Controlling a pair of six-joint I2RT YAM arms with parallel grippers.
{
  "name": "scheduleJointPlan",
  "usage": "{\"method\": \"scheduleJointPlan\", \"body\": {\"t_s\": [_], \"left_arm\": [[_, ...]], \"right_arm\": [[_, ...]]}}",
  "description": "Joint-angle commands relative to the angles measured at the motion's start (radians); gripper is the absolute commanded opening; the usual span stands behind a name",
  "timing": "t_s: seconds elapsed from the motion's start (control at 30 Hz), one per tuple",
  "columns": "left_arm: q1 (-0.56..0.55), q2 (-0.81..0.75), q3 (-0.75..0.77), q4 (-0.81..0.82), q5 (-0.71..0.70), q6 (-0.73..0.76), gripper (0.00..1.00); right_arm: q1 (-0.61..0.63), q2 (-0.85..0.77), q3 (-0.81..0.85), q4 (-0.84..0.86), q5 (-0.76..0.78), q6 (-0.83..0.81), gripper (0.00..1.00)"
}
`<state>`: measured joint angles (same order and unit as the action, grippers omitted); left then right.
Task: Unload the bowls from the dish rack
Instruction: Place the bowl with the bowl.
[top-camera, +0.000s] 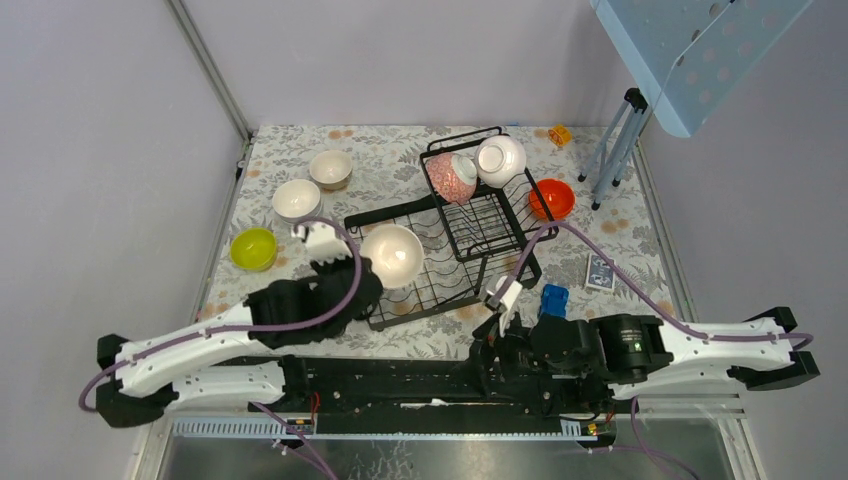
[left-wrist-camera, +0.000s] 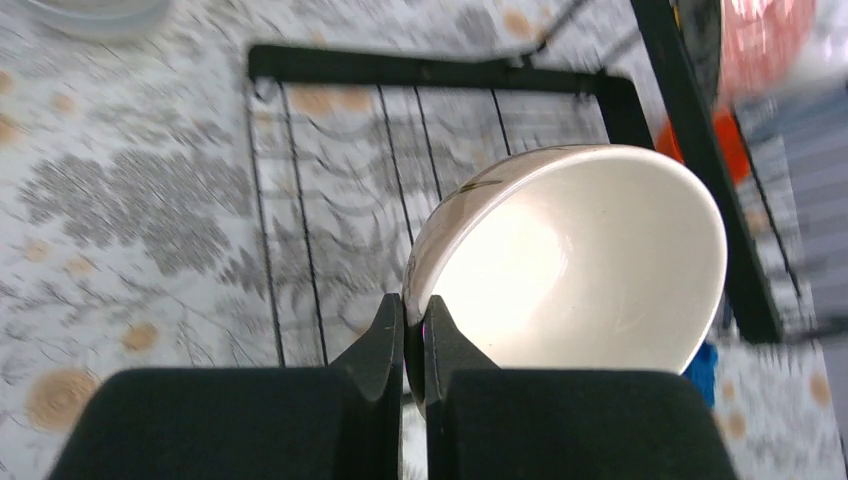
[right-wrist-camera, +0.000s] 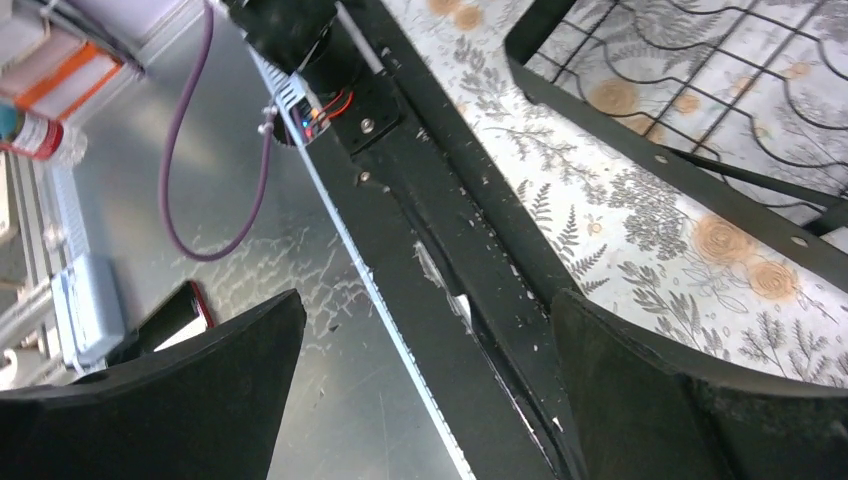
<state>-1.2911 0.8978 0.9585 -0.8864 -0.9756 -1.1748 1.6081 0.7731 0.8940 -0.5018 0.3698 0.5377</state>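
My left gripper (left-wrist-camera: 414, 320) is shut on the rim of a white bowl (left-wrist-camera: 590, 260), which is tilted above the lower tray of the black wire dish rack (left-wrist-camera: 420, 70). From above, this bowl (top-camera: 391, 255) hangs over the left part of the rack's lower tray (top-camera: 455, 285). In the raised upper basket, a pink-patterned bowl (top-camera: 452, 177) and a white bowl (top-camera: 501, 160) lean side by side. My right gripper (right-wrist-camera: 428, 300) is open and holds nothing, pointing left and slightly down over the arms' base rail near the rack's front corner (right-wrist-camera: 640, 130).
On the table left of the rack stand two cream bowls (top-camera: 330, 168) (top-camera: 296, 200) and a yellow-green bowl (top-camera: 253, 248). An orange-red bowl (top-camera: 551, 199) sits right of the rack. A blue block (top-camera: 553, 299), a dark card (top-camera: 600, 272) and a tripod (top-camera: 615, 150) are on the right.
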Motion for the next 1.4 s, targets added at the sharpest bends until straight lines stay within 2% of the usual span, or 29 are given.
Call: {"method": "scheduleJointPlan", "body": {"t_s": [0.0,0.23,0.4,0.57,0.77,0.93,1.17,1.37], "left_arm": [[0.232,-0.01,0.096,0.206,0.078,0.283,0.0],[0.604,0.196,0.224,0.39,0.357,0.424,0.0],[0.875,0.385,0.304,0.491,0.567,0.37,0.0],[1.02,0.622,0.465,0.514,0.644,0.314,0.0],[1.134,0.816,0.597,0.533,0.704,0.218,0.0],[1.189,0.929,0.683,0.501,0.712,0.135,0.0],[1.228,1.009,0.731,0.488,0.702,0.028,0.0],[1.232,1.09,0.83,0.413,0.68,-0.015,0.0]], "right_arm": [[-0.002,0.039,-0.05,0.141,-0.135,-0.124,1.0],[-0.002,0.13,-0.195,0.314,-0.107,-0.191,1.0],[-0.003,0.132,-0.331,0.464,-0.075,-0.223,1.0],[-0.003,0.096,-0.433,0.546,-0.037,-0.208,1.0],[-0.003,0.023,-0.571,0.65,-0.015,-0.125,1.0],[-0.003,0.043,-0.626,0.705,-0.005,-0.078,1.0],[-0.002,0.137,-0.679,0.809,-0.012,-0.011,1.0],[-0.003,0.153,-0.675,0.811,0.003,-0.006,1.0]]}}
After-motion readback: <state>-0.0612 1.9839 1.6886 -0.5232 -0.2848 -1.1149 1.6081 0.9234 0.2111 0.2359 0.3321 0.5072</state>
